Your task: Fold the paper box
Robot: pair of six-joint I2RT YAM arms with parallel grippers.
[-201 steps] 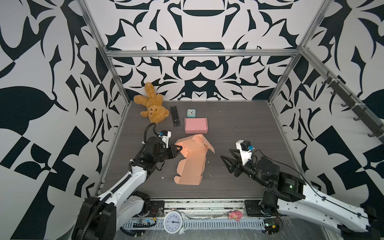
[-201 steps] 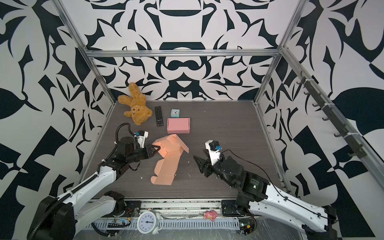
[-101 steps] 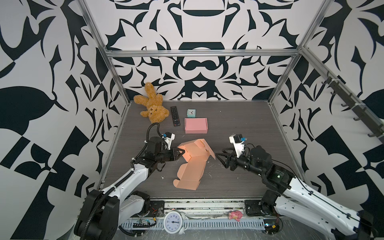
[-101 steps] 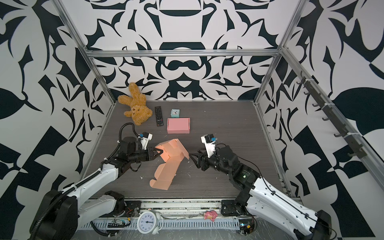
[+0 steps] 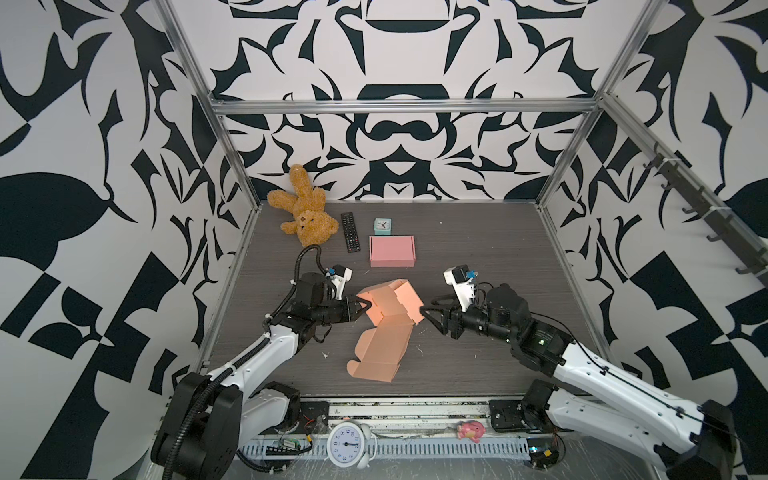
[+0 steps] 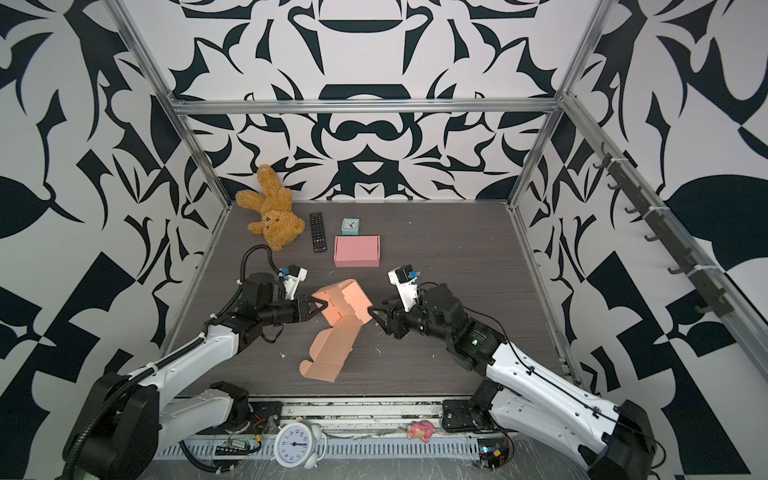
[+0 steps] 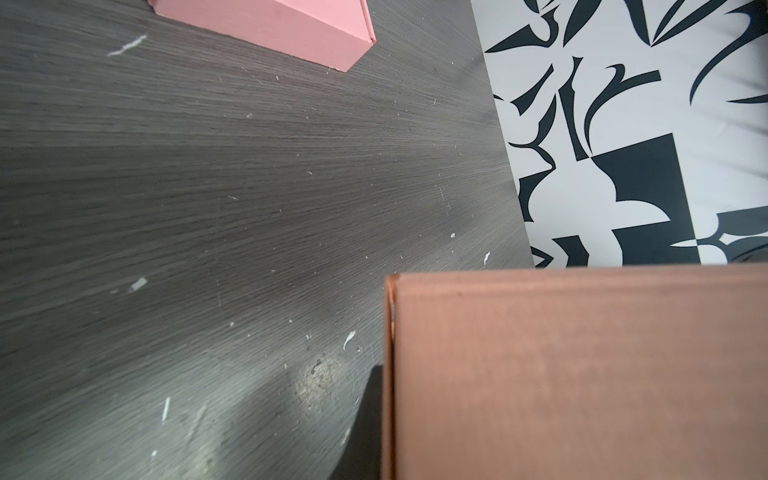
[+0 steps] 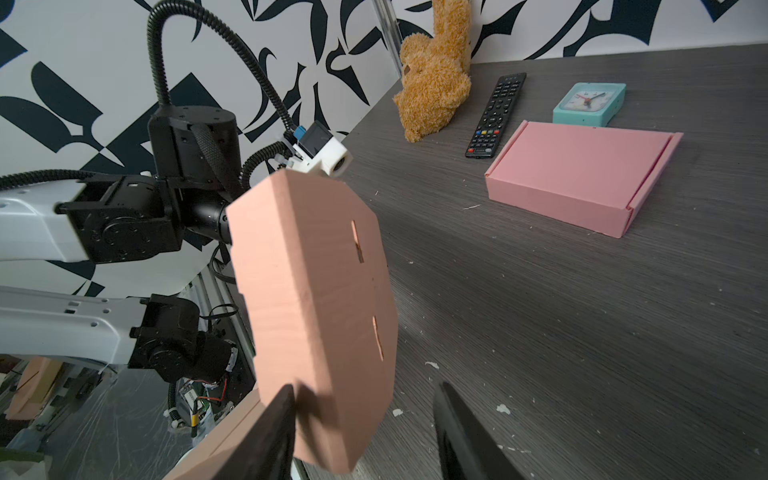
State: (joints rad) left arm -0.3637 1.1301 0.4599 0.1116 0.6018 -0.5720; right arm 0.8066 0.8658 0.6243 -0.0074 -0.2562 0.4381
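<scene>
Pinching paper box [image 5: 380, 349], left tool [image 5: 361, 308] clamped.

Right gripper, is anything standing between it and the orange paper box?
Nothing visible does. The right gripper has its open jaws around a corner of the raised flap of the paper box; the left gripper pinches the opposite edge.

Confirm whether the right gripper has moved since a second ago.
Yes. In a top view the right gripper has shifted left and slightly back, nearer the fixed pink box, up to the paper box and its raised flap.
</scene>
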